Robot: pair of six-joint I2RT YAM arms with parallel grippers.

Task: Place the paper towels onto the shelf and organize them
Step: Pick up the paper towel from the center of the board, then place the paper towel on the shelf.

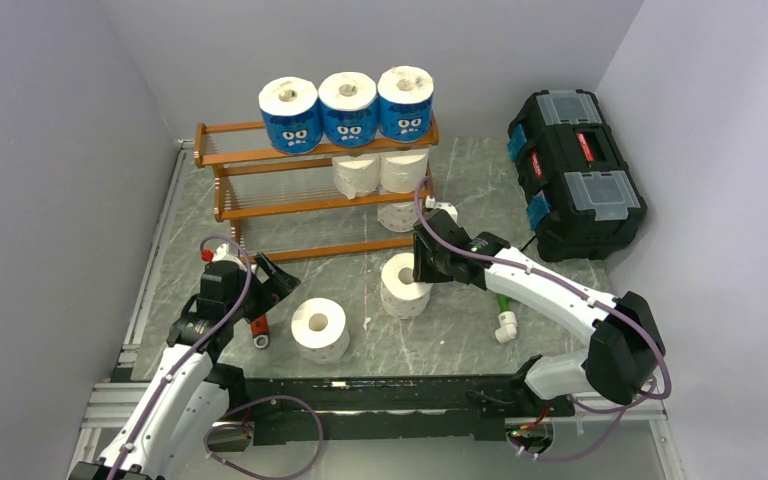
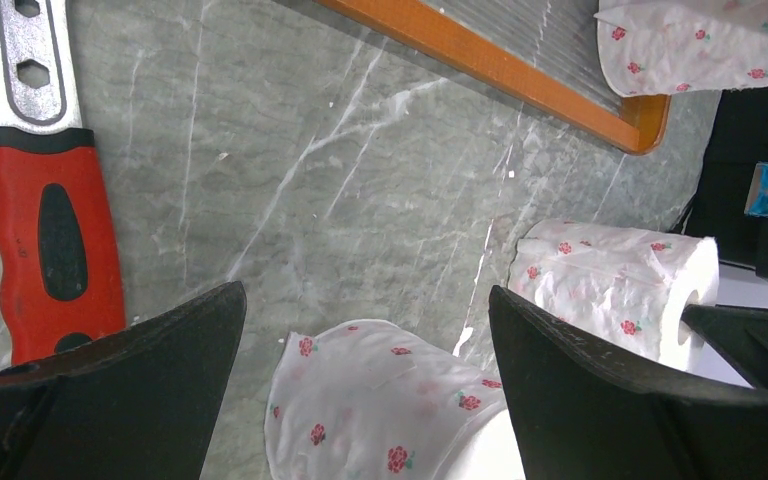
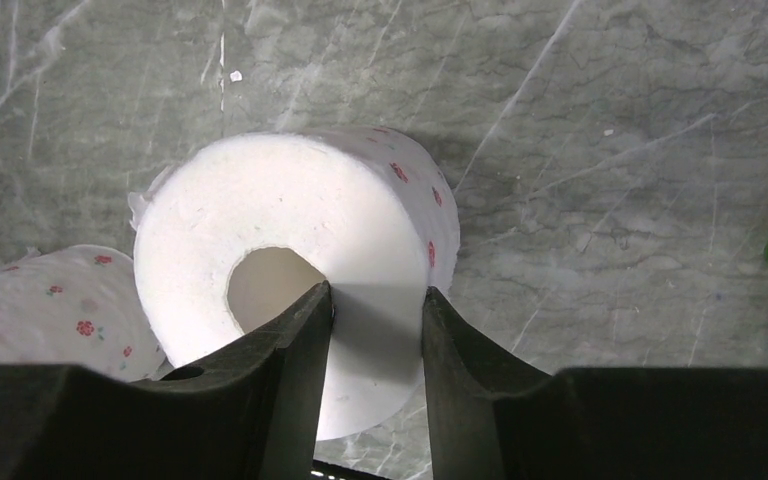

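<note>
Your right pincer [image 3: 375, 295] stands astride the wall of a rose-printed paper towel roll [image 3: 260, 190], one finger at the hollow core and the other over the paper. Whether it is clenched yet, you cannot tell from these views. That roll stands on end on the table [image 1: 460, 345], just in front of the shelf [image 1: 260, 157]. Make sure the pinch is firm before you lift, raise it straight up, and probably aim for the free left part of the middle tier. Your left pincer [image 1: 276, 279] is released and wide, above a second roll [image 1: 320, 330] near a red-handled wrench [image 2: 45, 230]. The table looks smooth, marbled grey-green. Pale grey walls close in, and a black toolbox [image 1: 575, 170] sits at the right.
</note>
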